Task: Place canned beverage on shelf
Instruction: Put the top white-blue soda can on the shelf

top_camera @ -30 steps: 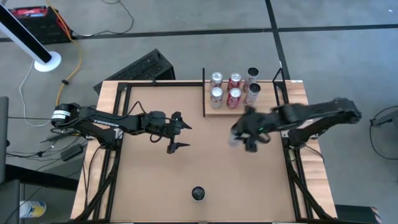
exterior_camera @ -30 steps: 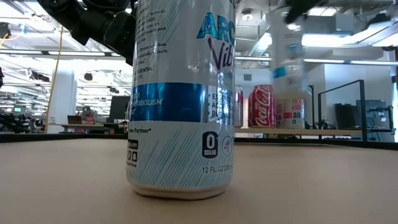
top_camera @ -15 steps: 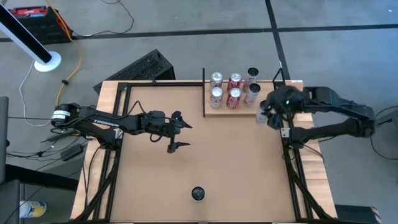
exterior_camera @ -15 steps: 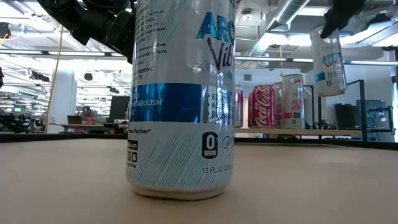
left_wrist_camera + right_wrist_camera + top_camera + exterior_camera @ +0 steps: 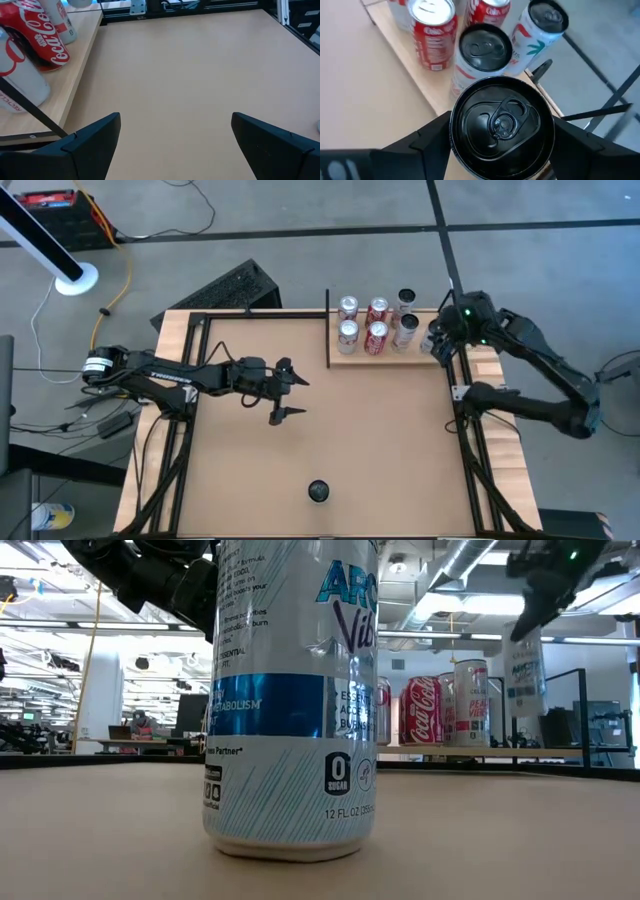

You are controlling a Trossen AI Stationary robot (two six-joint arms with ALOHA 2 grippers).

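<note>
The shelf (image 5: 352,358) is a light-wood plank at the table's far right, with black rods at its ends and several cans standing on it. My right gripper (image 5: 440,342) is shut on a white-and-blue can (image 5: 525,665) with a black top (image 5: 502,120), over the shelf's right end. My left gripper (image 5: 298,397) is open and empty over the table's left middle, left of the shelf (image 5: 75,95). A second white-and-blue can (image 5: 318,491) stands upright on the table near the near edge, and fills the low view's foreground (image 5: 290,700). My right gripper pinches the can's side wall just under its top rim (image 5: 457,135) between its two fingers (image 5: 427,142), one on each side. The fingers come from above, pointing down. The can hangs nearly upright below them, lifted clear above the shelf plank (image 5: 470,750).
On the shelf stand two red cola cans (image 5: 432,35) and several white cans (image 5: 485,50); one white can with a palm print (image 5: 542,25) is at the far right. Black frame rails (image 5: 470,430) run along the table's sides. Bare tabletop (image 5: 330,430) lies between the arms.
My right gripper has carried the can from the table's middle right toward the far edge and the right, to the shelf's right end. The can has stayed lifted and nearly upright, and has come down a little in the last half second.
</note>
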